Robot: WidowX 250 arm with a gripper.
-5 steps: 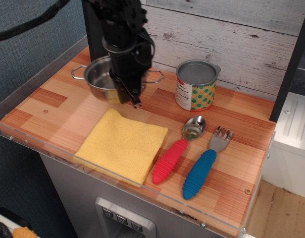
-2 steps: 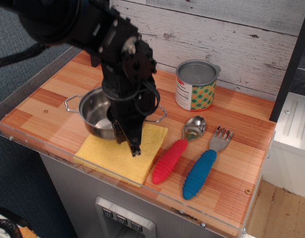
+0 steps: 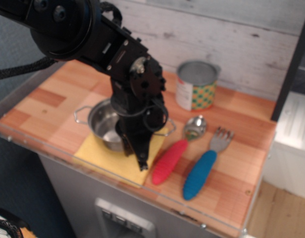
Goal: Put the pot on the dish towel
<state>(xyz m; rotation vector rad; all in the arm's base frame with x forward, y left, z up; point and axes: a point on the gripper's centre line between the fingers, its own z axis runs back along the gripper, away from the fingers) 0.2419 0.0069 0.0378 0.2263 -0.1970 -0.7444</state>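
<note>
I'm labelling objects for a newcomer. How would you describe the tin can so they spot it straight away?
Start at the whitewashed plank wall behind the wooden counter. The tin can stands upright just before it, behind the red-handled spoon. Unlike the bare steel pot on the yellow towel, it has a green-and-orange dotted label.

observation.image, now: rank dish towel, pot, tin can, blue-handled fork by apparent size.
1. dish towel, largest though partly covered
2. pot, partly hidden by the gripper
3. tin can, narrower than the pot
4. blue-handled fork, longest but slimmest; rank against the can unsure
</note>
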